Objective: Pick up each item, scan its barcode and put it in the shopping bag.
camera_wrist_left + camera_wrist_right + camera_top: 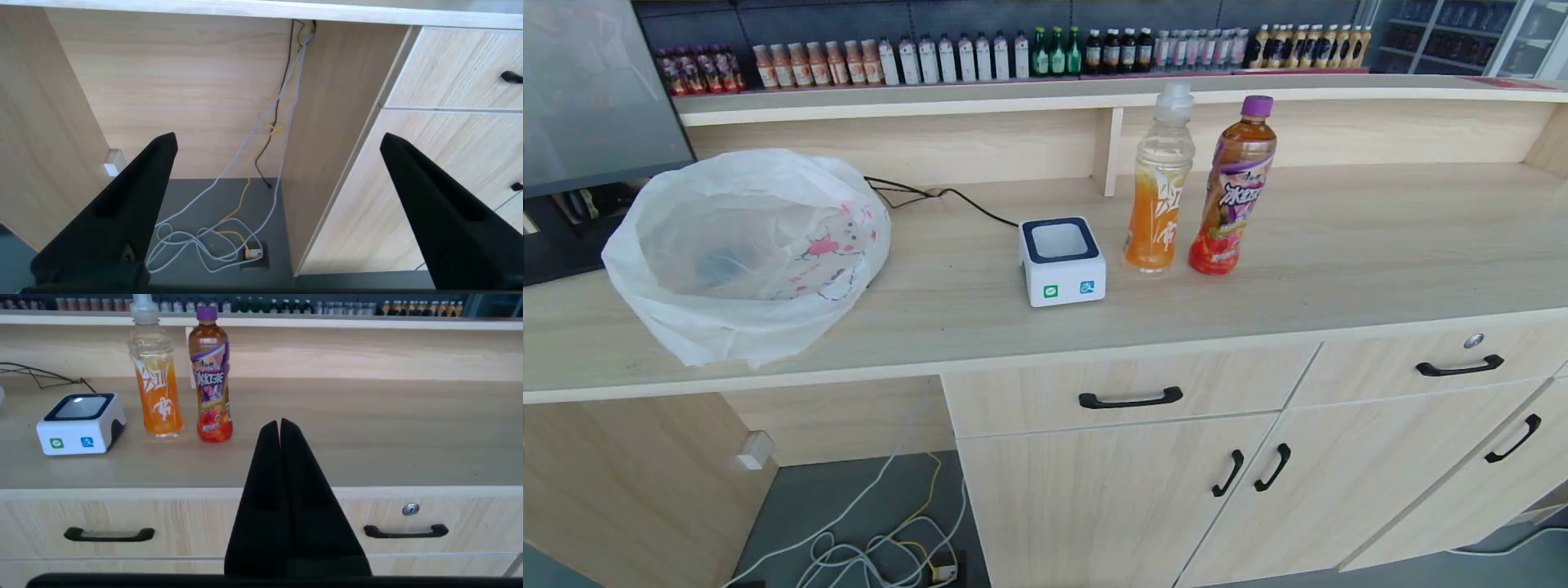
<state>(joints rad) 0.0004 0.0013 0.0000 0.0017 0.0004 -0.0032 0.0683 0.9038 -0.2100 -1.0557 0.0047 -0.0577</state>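
Two bottles stand side by side on the wooden counter: an orange drink bottle [1159, 181] [155, 376] with a clear cap, and to its right a tea bottle [1233, 188] [210, 376] with a purple cap. A white scanner box [1062, 261] [80, 423] with a dark-rimmed window sits just left of them. Farther left an open white shopping bag [747, 249] rests on the counter. My right gripper [280, 425] is shut and empty, in front of the counter edge, short of the tea bottle. My left gripper [274, 155] is open, below the counter, facing the recess with cables.
The counter [1380, 245] has bare room right of the bottles. A raised back shelf [1094, 94] carries rows of bottles behind. A black cable [947, 196] runs from the scanner to the back. Drawers and cabinet doors [1131, 398] lie below; loose cables [221, 237] on the floor.
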